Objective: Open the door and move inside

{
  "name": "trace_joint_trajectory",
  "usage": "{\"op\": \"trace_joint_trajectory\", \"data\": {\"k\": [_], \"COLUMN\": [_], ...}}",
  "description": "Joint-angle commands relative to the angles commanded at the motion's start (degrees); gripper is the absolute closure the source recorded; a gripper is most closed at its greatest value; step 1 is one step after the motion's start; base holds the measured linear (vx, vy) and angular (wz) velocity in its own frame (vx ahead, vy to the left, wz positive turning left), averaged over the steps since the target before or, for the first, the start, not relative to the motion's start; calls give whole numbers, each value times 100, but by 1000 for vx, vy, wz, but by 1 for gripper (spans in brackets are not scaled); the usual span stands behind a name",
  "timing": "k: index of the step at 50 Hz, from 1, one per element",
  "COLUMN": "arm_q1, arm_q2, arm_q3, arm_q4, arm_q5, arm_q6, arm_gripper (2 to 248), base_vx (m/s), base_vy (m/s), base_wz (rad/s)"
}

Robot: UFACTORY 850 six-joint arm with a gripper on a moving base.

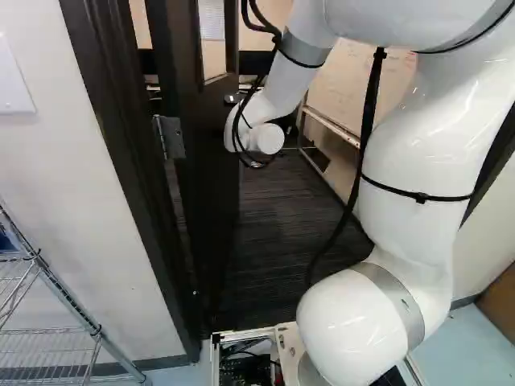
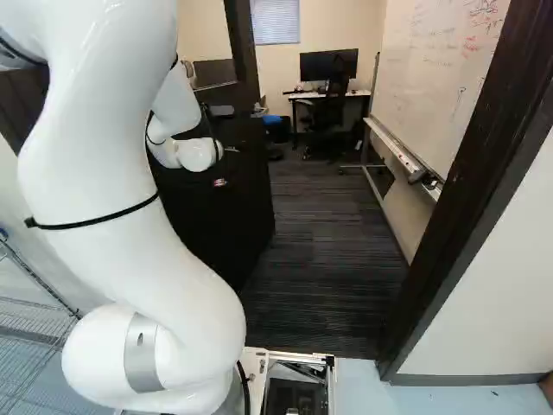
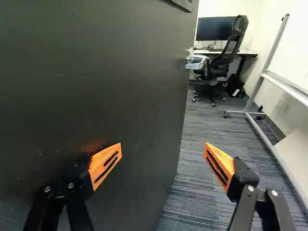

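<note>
The dark door point(image 1: 213, 161) stands swung inward on its hinge point(image 1: 170, 137) at the left of the doorway. Its dark face point(image 2: 212, 203) also shows behind the arm in the right base view. In the wrist view the gripper point(image 3: 162, 150) is open with nothing held. One orange-padded finger is in front of the door's face point(image 3: 96, 77), the other beyond its free edge, over the carpet. Whether the first finger touches the door, I cannot tell. A shiny metallic piece point(image 3: 194, 59) shows at that edge. The base views hide the fingers behind the wrist.
The doorway's right post point(image 2: 471, 190) stands close ahead on the right. Inside are dark carpet point(image 2: 333, 251), a whiteboard on a wheeled stand point(image 2: 393, 143) along the right, and a desk with a monitor and office chair point(image 3: 226, 57). A wire rack point(image 1: 48, 281) is left of the base.
</note>
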Motion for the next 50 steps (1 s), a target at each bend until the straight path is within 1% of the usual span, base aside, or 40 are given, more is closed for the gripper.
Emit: {"op": "trace_joint_trajectory", "data": {"k": [50], "arm_q1": [452], "arm_q2": [-264], "arm_q3": [-298], "arm_q4": [-424], "arm_q5": [0], "arm_q6": [0], "arm_gripper": [3], "base_vx": [0], "base_vy": [-1], "base_wz": [-5]}}
